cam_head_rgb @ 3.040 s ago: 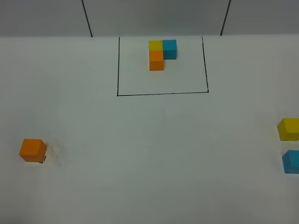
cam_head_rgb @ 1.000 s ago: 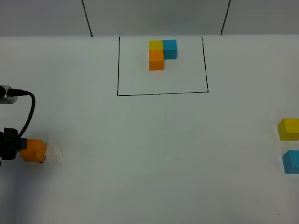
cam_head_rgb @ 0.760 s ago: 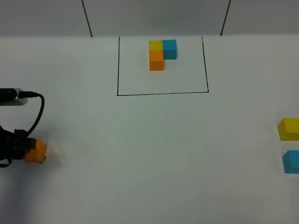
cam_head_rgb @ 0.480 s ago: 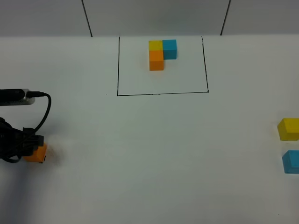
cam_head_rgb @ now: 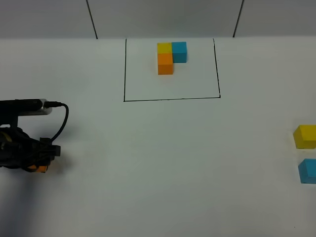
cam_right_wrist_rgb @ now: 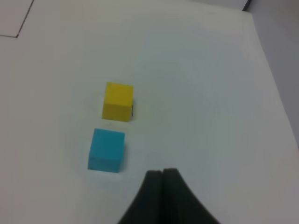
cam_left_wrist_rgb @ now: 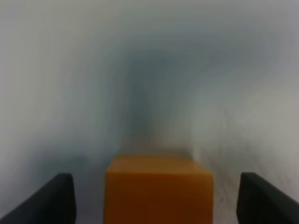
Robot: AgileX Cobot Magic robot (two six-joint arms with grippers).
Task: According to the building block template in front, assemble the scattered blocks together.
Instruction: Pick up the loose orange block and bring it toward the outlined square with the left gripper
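The building block template [cam_head_rgb: 170, 57], a yellow, blue and orange L, sits inside the black drawn rectangle [cam_head_rgb: 124, 69] at the back. The orange cube [cam_head_rgb: 42, 168] lies at the far left, mostly hidden under my left gripper [cam_head_rgb: 43, 159]. In the left wrist view the orange cube [cam_left_wrist_rgb: 159, 189] sits between the two open fingers [cam_left_wrist_rgb: 49, 200], apart from both. The yellow cube [cam_head_rgb: 305, 136] and blue cube [cam_head_rgb: 307, 171] lie at the right edge. In the right wrist view my right gripper [cam_right_wrist_rgb: 162, 179] is shut and empty, well above the blue cube [cam_right_wrist_rgb: 107, 150] and yellow cube [cam_right_wrist_rgb: 117, 101].
A black cable [cam_head_rgb: 61, 118] loops off the left arm. The white table [cam_head_rgb: 168, 163] spreads between the left cube and the two right cubes. The table's back edge meets a grey wall [cam_head_rgb: 163, 19].
My left arm has come in from the left edge and moved right over the orange cube, which now shows only as a sliver. The other cubes have not moved.
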